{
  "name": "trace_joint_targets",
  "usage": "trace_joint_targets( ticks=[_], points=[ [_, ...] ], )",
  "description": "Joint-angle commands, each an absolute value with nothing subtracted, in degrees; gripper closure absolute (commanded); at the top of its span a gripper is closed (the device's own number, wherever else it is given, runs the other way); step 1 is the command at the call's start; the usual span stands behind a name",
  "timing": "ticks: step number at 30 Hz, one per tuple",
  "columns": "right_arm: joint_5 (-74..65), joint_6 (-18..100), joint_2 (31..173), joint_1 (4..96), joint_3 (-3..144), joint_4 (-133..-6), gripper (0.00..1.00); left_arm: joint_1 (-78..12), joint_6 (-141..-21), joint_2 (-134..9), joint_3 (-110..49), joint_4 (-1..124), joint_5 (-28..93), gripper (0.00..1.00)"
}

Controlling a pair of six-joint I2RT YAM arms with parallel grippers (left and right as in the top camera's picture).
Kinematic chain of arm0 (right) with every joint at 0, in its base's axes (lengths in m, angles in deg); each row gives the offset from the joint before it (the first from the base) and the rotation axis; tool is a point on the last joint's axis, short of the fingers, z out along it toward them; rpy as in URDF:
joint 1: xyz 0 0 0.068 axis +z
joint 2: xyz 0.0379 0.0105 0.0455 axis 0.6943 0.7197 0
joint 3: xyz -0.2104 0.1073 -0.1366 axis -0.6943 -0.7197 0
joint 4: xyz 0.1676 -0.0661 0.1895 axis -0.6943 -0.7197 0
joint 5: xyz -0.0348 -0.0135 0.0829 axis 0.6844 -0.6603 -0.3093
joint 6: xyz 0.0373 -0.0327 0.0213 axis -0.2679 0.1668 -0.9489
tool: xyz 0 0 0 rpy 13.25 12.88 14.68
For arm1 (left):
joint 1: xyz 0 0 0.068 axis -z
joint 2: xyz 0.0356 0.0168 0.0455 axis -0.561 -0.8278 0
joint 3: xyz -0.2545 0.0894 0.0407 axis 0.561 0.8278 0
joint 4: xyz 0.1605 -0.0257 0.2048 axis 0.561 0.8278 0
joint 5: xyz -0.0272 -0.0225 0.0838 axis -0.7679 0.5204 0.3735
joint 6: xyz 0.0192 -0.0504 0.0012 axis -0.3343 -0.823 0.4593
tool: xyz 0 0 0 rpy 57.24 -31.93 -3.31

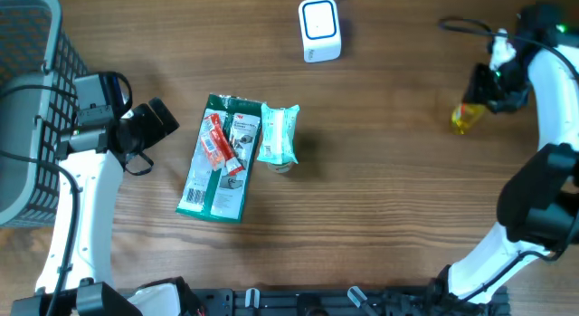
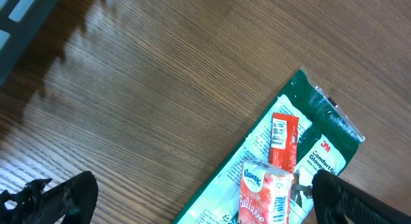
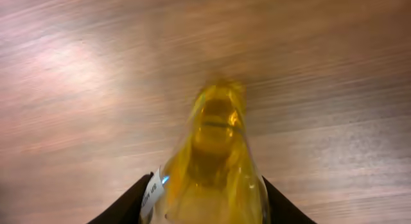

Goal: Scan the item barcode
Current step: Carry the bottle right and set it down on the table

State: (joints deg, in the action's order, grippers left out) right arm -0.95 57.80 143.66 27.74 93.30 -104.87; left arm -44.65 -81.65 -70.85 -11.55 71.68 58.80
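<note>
On the right side of the table (image 1: 389, 198), my right claw (image 1: 484, 90) pinches a yellow bottle (image 1: 464, 119), which juts out past my fingertips above the wood. The white scanner (image 1: 319, 30) stands well apart, off to the left. My left claw (image 1: 156, 124) hangs spread wide just beside a green packet (image 1: 222, 162).

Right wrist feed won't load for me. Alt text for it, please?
A translucent yellow bottle is held in the right gripper, narrow end pointing away from the camera. A white label shows at its lower left; the wooden table beyond is blurred.
</note>
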Motion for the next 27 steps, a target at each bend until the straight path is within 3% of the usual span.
trace_joint_targets(
  ticks=[1, 4, 8, 9, 12, 16, 20, 24, 27],
  points=[
    [-3.5, 56.6, 143.4, 24.9, 88.8, -100.7, 0.82, -44.8, -81.6, -71.2, -11.8, 71.5, 59.3, 0.0],
    [-3.0, 56.6, 143.4, 24.2, 86.4, -98.3, 0.64, -44.8, -81.6, -71.2, -11.8, 71.5, 59.3, 0.0],
    [-1.2, 56.6, 143.4, 24.2, 85.7, -97.3, 0.04, -44.8, -81.6, -71.2, -11.8, 71.5, 59.3, 0.0],
    [-1.2, 56.5, 143.4, 24.2, 85.7, -97.3, 0.0, -44.8, -81.6, -71.2, -11.8, 71.5, 59.3, 0.0],
    [-1.2, 56.4, 143.3, 24.2, 87.5, -98.2, 0.0, -44.8, -81.6, -71.2, -11.8, 71.5, 59.3, 0.0],
    [-3.9, 56.4, 142.9, 24.2, 101.6, -105.9, 0.0, -44.8, -81.6, -71.2, -11.8, 71.5, 59.3, 0.0],
    [-17.7, 56.6, 142.7, 26.5, 116.1, -114.9, 0.13, -44.8, -81.6, -71.2, -11.8, 71.5, 59.3, 0.0],
    [-29.2, 60.9, 142.0, 33.2, 118.6, -120.5, 0.15, -44.8, -81.6, -71.2, -11.8, 71.5, 59.3, 0.0],
    [-30.6, 61.1, 142.2, 41.0, 116.5, -122.4, 0.18, -44.8, -81.6, -71.2, -11.8, 71.5, 59.3, 0.0]
  ],
)
